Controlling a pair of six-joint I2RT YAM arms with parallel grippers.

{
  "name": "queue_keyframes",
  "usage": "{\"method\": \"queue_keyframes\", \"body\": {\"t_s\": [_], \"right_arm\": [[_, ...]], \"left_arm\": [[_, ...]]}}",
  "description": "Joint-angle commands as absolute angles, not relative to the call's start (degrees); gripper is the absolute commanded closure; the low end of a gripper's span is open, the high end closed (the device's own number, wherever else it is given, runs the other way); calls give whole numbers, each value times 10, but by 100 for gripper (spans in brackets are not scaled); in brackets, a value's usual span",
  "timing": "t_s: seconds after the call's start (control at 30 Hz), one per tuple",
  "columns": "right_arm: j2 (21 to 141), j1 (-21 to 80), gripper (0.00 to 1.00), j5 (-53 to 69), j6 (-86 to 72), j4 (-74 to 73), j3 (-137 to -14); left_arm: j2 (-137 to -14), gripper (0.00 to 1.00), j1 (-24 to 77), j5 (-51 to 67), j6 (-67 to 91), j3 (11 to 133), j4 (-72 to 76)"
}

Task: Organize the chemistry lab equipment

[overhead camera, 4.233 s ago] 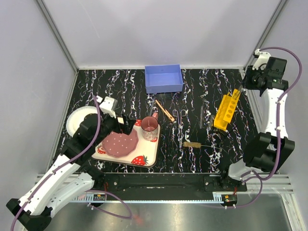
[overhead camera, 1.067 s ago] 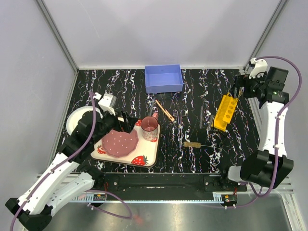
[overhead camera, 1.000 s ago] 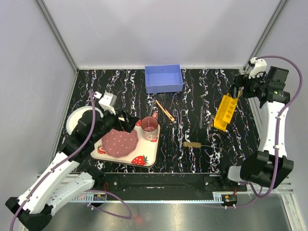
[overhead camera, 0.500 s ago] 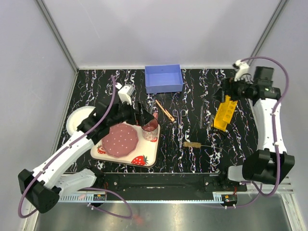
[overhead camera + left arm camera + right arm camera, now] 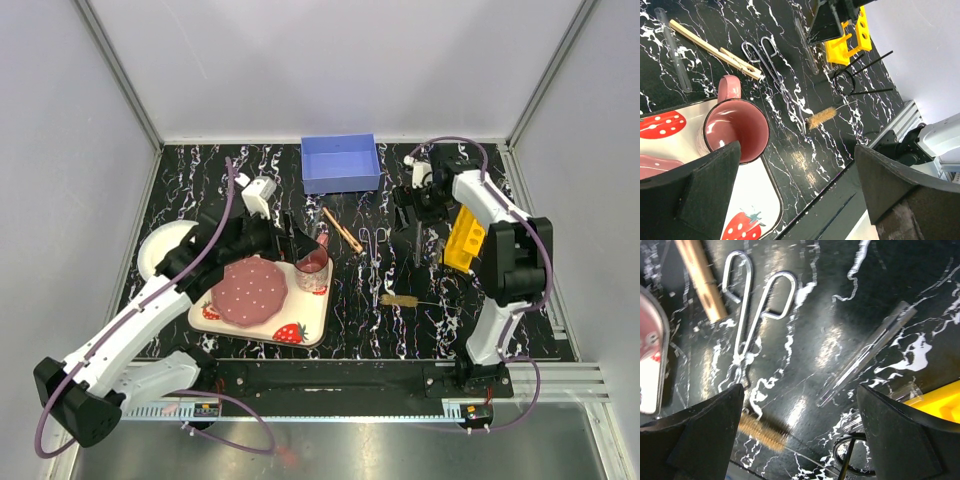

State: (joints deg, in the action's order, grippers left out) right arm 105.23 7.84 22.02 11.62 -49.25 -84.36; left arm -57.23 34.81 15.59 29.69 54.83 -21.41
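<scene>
We see the left gripper (image 5: pixel 300 240) near the pink cup (image 5: pixel 312 265), its jaws spread wide. The wooden clamp (image 5: pixel 342 230), forceps (image 5: pixel 374 243) and brush (image 5: pixel 398 300) lie on the table between the arms. The right gripper (image 5: pixel 418 222), also spread wide, hovers beside the yellow rack (image 5: pixel 466 235), and its wrist camera clearly shows the glass tube (image 5: pixel 867 360) beneath.

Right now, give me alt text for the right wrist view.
The right gripper hangs open above the black marbled table, with metal forceps and a clear glass tube lying beneath it. A wooden clamp, bristle brush and yellow rack edge the frame.
</scene>
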Motion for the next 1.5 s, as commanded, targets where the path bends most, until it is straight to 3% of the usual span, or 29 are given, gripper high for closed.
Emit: {"method": "queue_keyframes", "body": {"t_s": [0.0,0.2,0.73,1.47], "right_arm": [[1092,80,0,124,66,-477,-888],[1130,80,4,76,62,-468,-890],[1188,80,45,54,49,-458,-896],[1208,79,73,103,26,-446,-887]], "left_arm": [[-551,1,346,127,304,539,-214],[-561,1,346,120,295,542,-216],[-555,1,346,122,297,527,-206],[-576,1,346,221,371,489,-97]]}}
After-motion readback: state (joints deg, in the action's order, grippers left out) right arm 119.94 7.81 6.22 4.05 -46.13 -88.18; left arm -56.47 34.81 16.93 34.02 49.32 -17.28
